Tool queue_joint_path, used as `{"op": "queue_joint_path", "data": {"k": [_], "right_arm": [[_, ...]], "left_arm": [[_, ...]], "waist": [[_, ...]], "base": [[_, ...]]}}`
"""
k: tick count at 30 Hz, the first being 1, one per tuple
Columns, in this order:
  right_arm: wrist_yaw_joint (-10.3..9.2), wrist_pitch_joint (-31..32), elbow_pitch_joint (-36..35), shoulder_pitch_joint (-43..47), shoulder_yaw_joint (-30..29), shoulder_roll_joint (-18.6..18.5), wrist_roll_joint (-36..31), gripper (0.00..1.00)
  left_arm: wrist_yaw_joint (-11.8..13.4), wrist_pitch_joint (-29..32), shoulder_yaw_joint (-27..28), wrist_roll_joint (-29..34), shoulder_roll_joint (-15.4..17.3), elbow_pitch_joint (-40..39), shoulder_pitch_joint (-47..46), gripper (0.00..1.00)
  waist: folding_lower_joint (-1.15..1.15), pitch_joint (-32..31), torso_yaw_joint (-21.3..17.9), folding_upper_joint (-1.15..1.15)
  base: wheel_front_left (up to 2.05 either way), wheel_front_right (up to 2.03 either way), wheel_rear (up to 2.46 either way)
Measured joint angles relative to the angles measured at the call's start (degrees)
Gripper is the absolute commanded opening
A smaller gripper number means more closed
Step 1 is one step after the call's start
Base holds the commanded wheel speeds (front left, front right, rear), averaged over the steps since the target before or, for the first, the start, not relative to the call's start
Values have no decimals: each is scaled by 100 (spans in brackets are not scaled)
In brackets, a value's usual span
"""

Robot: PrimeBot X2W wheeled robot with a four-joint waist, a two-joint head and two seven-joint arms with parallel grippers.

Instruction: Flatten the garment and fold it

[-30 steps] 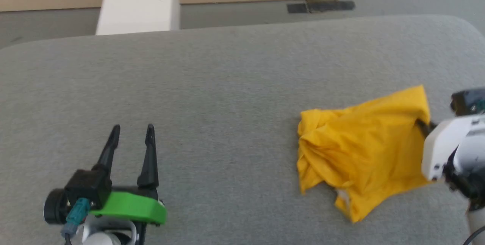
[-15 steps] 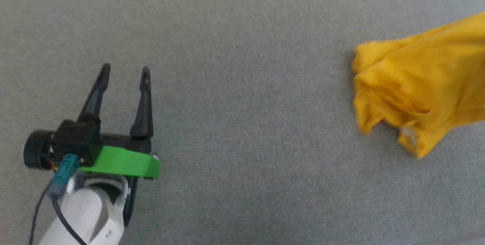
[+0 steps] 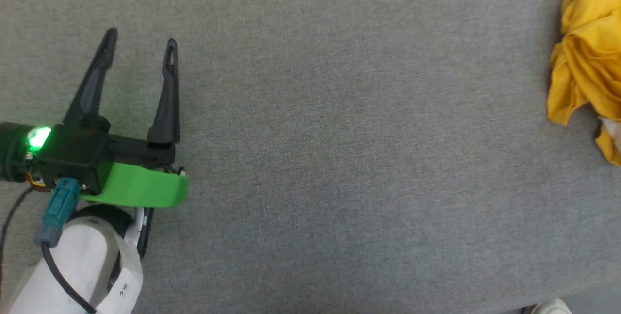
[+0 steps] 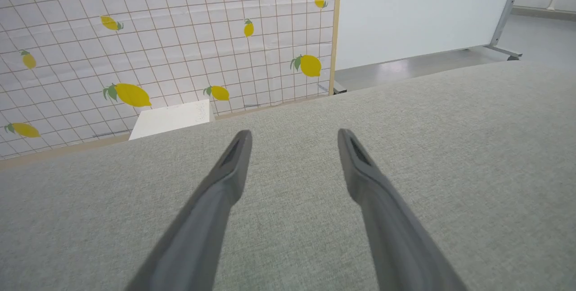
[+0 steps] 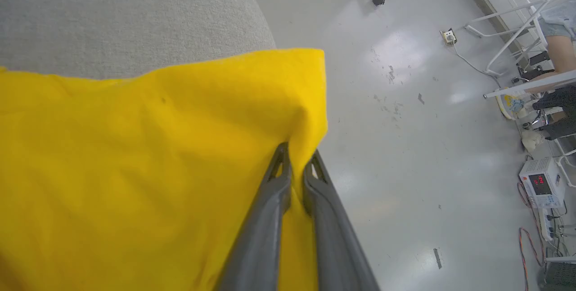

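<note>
Nearest, at the lower left of the head view: pale forearm (image 3: pixel 82 270) trailing a black cable and a teal plug (image 3: pixel 60 205), then a green bracket (image 3: pixel 140 190) and a lit green lamp (image 3: pixel 38 137) at the root of the left gripper (image 3: pixel 140 37). Long dark fingers spread wide, pointing up that view, nothing between them, over bare grey padded surface (image 3: pixel 339 134); well above it, not touching. Same spread seen along the fingers in the left wrist view, only grey weave in the gap. Well apart from it, at the far right edge of the head view and cut off by the frame: the garment (image 3: pixel 587 61), bright yellow, bunched into loose folds on the surface, a small white patch showing at its lower edge. Close up in the right wrist view: right gripper (image 5: pixel 299 150) pinched tight on a fold of that yellow cloth near its corner, fabric spreading away from the grip to the left and covering the rounded corner of the padding. Beyond the cloth, pale glossy floor (image 5: pixel 405 124) and a small device with red digits (image 5: pixel 540 184). Farthest, past the surface's far edge in the left wrist view: a white box (image 4: pixel 173 118), a gridded panel printed with lemons (image 4: pixel 157 34), and a plain white board (image 4: pixel 418 7).
</note>
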Motion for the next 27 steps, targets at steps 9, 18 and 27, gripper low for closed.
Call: {"op": "queue_joint_path", "data": {"k": [9,18,27], "right_arm": [[1,-363,604,-186,-104,-44,-397,91],[1,-630,1046,-277,-91,-120,-573,100],[1,-755,938,-87,240,-35,-310,100]], "left_arm": [[91,-76,57,207,78,-226,-44,100],[213,-439,191,43,-65,-202,-23,100],[456,-895,385,-303,-419,287,376,100]], "waist": [[0,354,38,0],[0,132,109,0],[0,-454,212,0]], "base": [[0,0,0],[0,0,0],[0,0,0]]}}
